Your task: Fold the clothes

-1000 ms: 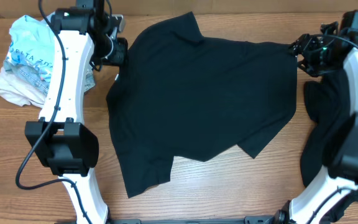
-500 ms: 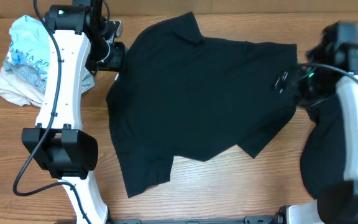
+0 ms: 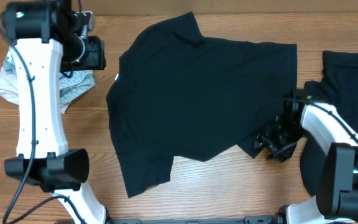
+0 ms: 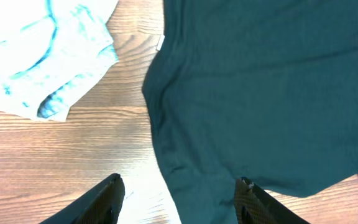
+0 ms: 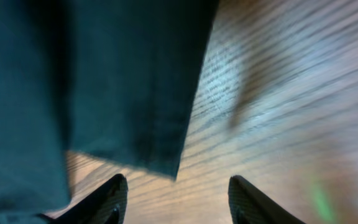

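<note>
Black T-shirt (image 3: 204,99) lies spread nearly flat in the middle of the table (image 3: 216,193), with the neck toward my left arm and a small white label (image 4: 160,42) showing at the collar edge. Left gripper (image 4: 179,205) hangs near the collar side, clear of the cloth, fingers spread with nothing between them. Right gripper (image 5: 176,202) is low at the shirt's near right corner (image 5: 154,143), fingers likewise parted and empty. The hemmed tip sits just ahead of the gap, not yet pinched. By the right arm is a second dark heap (image 3: 347,81), probably more black shirts, though I can't make out its shape from here. A crumpled pale garment (image 3: 73,87) lies off to the left, apart from the shirt. Handling, as I judge it: light, limp cloth with no stiffness, so it will sag and drag on the wood rather than hold a line. Not fragile, not slippery. Best hold is a pinch on a hemmed edge or corner, both arms lifting together so the fold lands straight. Grabbing mid-panel would likely only bunch it.
</note>
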{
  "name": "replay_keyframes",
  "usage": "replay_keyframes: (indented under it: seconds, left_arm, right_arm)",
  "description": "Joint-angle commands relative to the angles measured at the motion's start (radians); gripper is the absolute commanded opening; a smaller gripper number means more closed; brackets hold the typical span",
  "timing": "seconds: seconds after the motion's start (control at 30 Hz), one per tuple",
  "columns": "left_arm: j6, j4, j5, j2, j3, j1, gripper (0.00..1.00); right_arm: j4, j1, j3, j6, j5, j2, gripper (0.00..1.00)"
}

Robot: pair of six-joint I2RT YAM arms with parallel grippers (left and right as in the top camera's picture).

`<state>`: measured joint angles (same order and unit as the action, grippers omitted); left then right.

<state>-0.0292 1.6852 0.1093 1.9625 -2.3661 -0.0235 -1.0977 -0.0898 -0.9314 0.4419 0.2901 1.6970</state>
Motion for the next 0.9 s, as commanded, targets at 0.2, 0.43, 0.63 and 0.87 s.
replay_keyframes:
  seconds: [0.2,0.43,0.63,0.87]
  left_arm:
    - [-0.061,0.004,0.039,-0.116,-0.023,-0.004,0.63]
    - [-0.061,0.004,-0.011,-0.159,-0.023,-0.004,0.67]
    - [-0.065,0.005,-0.042,-0.156,0.000,-0.004,0.70]
    - [-0.117,0.004,-0.076,-0.156,0.075,-0.005,0.71]
  right_arm:
    - [0.150,0.006,0.113,0.061,0.052,-0.014,0.48]
    - [0.199,0.004,0.108,0.060,0.048,-0.014,0.28]
    - [0.006,0.002,0.007,0.057,-0.122,-0.014,0.08]
    - [-0.280,-0.002,-0.212,0.109,-0.373,-0.014,0.04]
